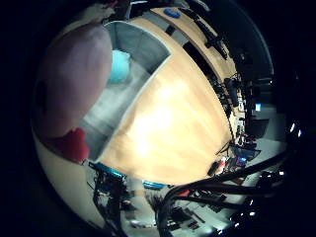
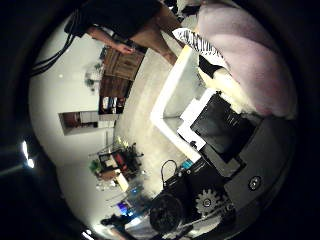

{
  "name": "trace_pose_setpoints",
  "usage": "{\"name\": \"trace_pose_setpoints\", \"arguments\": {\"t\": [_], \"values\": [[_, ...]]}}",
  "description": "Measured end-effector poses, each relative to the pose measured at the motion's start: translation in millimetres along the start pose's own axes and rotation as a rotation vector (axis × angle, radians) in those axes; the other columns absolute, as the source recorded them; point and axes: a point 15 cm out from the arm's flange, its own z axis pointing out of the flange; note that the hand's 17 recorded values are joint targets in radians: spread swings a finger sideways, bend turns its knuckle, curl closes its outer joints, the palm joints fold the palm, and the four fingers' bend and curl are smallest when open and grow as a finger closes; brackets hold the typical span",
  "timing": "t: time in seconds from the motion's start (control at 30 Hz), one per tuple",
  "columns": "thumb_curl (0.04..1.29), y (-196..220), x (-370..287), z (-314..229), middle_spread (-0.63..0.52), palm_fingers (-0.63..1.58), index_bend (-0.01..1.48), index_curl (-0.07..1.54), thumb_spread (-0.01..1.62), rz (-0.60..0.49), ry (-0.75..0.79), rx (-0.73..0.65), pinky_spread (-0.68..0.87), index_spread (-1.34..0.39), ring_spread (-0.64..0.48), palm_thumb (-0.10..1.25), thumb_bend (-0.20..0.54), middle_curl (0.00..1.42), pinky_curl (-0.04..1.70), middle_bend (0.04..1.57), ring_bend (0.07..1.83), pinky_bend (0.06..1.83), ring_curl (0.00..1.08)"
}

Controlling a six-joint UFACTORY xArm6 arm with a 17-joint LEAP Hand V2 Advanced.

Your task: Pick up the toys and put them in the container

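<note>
A large pink plush toy (image 1: 69, 79) with a red part (image 1: 71, 145) fills one side of the little finger side palm view, close to the palm. It hangs over a grey container (image 1: 138, 44) that stands on a wooden table (image 1: 183, 118). A teal toy (image 1: 119, 66) lies inside the container. The thumb side palm view shows the pink toy (image 2: 245, 50) with a black-and-white striped part (image 2: 200, 42) above the container's pale rim (image 2: 168, 100). My hand (image 2: 215, 130) has its black and white fingers curled against the toy.
A blue thing (image 1: 173, 13) and dark items (image 1: 212, 44) lie along the table's far edge. Wooden shelves (image 2: 120, 65) stand in the room beyond the container.
</note>
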Motion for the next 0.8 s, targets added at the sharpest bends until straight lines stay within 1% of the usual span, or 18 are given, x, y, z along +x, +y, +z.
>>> {"name": "trace_pose_setpoints", "arguments": {"t": [0.13,0.2,0.23,0.27,0.3,0.33,0.37,0.4,0.43,0.47,0.5,0.53,0.6,0.67,0.8], "values": [[0.44,-0.2,0.8,0.8,-0.41,1.10,0.20,0.71,1.05,-0.005,0.000,-0.001,-0.60,-0.56,-0.40,1.09,-0.025,0.72,0.30,0.43,1.02,1.03,0.45],[0.42,-2.4,1.0,4.9,-0.40,1.07,0.19,0.71,1.08,-0.006,0.000,-0.006,-0.59,-0.56,-0.40,1.04,-0.034,0.72,0.30,0.42,1.00,1.02,0.45],[0.41,-3.7,1.2,6.0,-0.40,1.03,0.19,0.71,1.10,-0.007,0.000,-0.003,-0.59,-0.56,-0.40,0.99,-0.053,0.72,0.30,0.40,1.00,1.03,0.45],[0.38,-4.5,0.9,7.5,-0.38,0.90,0.17,0.71,1.12,-0.009,0.001,-0.003,-0.55,-0.56,-0.39,0.88,-0.078,0.72,0.31,0.36,0.97,1.03,0.44],[0.37,-4.6,0.4,8.1,-0.38,0.82,0.17,0.71,1.12,-0.011,0.002,-0.004,-0.53,-0.56,-0.39,0.84,-0.083,0.72,0.31,0.34,0.95,1.04,0.45],[0.33,-4.0,-0.8,9.0,-0.34,0.59,0.19,0.72,1.11,-0.015,0.005,-0.007,-0.46,-0.55,-0.37,0.70,-0.125,0.71,0.32,0.29,0.90,1.01,0.45],[0.30,-3.0,-1.3,9.6,-0.31,0.38,0.19,0.72,1.09,-0.017,0.007,-0.011,-0.35,-0.53,-0.32,0.55,-0.154,0.69,0.33,0.25,0.83,1.01,0.44],[0.28,-1.5,-1.2,10.7,-0.27,0.26,0.18,0.71,1.07,-0.019,0.010,-0.018,-0.24,-0.52,-0.25,0.45,-0.138,0.68,0.32,0.23,0.75,1.00,0.42],[0.27,-0.5,-2.0,12.4,-0.23,0.17,0.16,0.67,1.03,-0.023,0.011,-0.026,-0.12,-0.51,-0.18,0.36,-0.128,0.65,0.31,0.20,0.67,1.01,0.39],[0.26,-0.3,-1.7,13.0,-0.21,0.13,0.16,0.66,1.02,-0.023,0.012,-0.028,-0.06,-0.51,-0.14,0.32,-0.121,0.64,0.30,0.19,0.63,1.00,0.37],[0.25,0.0,-0.7,14.8,-0.17,0.06,0.15,0.63,0.98,-0.023,0.013,-0.033,0.03,-0.49,-0.06,0.24,-0.112,0.62,0.30,0.18,0.57,1.01,0.34],[0.25,1.2,-0.6,16.1,-0.13,0.01,0.15,0.60,0.94,-0.029,0.013,-0.039,0.12,-0.49,-0.01,0.19,-0.097,0.59,0.29,0.18,0.53,1.00,0.32],[0.25,1.7,-0.3,17.1,-0.08,-0.01,0.14,0.55,0.90,-0.037,0.015,-0.043,0.24,-0.47,0.06,0.14,-0.065,0.55,0.27,0.18,0.50,1.00,0.29],[0.26,2.3,3.8,18.9,-0.05,-0.01,0.14,0.50,0.87,-0.040,0.034,-0.050,0.33,-0.46,0.12,0.12,-0.047,0.53,0.25,0.19,0.49,0.99,0.28],[0.27,3.7,2.9,22.1,-0.01,0.00,0.15,0.45,0.85,-0.053,0.056,-0.060,0.43,-0.44,0.16,0.11,-0.037,0.49,0.24,0.19,0.48,0.98,0.27]]}}
